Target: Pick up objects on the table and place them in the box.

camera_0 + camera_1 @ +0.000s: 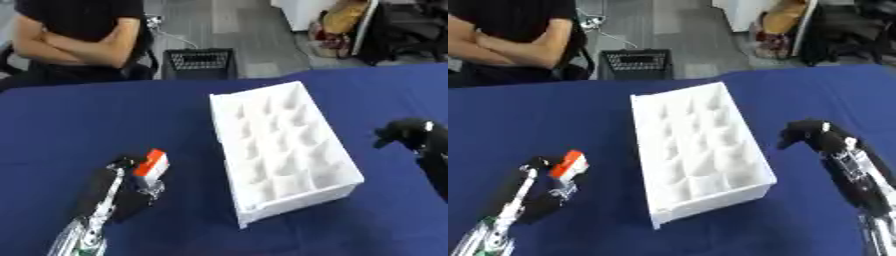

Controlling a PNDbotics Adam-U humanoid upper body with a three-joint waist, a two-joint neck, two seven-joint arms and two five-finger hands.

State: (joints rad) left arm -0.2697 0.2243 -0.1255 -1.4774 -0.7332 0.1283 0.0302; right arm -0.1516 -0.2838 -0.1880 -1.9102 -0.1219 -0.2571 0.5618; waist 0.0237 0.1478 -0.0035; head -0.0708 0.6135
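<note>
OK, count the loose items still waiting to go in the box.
1: an orange and white item, held in the left robot hand, left of the white box. None lies on the blue table; the box's compartments could hide some.

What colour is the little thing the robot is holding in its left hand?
The small object in the left hand is orange-red and white, clearest in the left eye view.

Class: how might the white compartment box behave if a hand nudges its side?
The white box looks like foam, so probably light and apt to slide on the blue table. Its wide, low shape makes tipping unlikely. Its thin dividers may dent.
</note>
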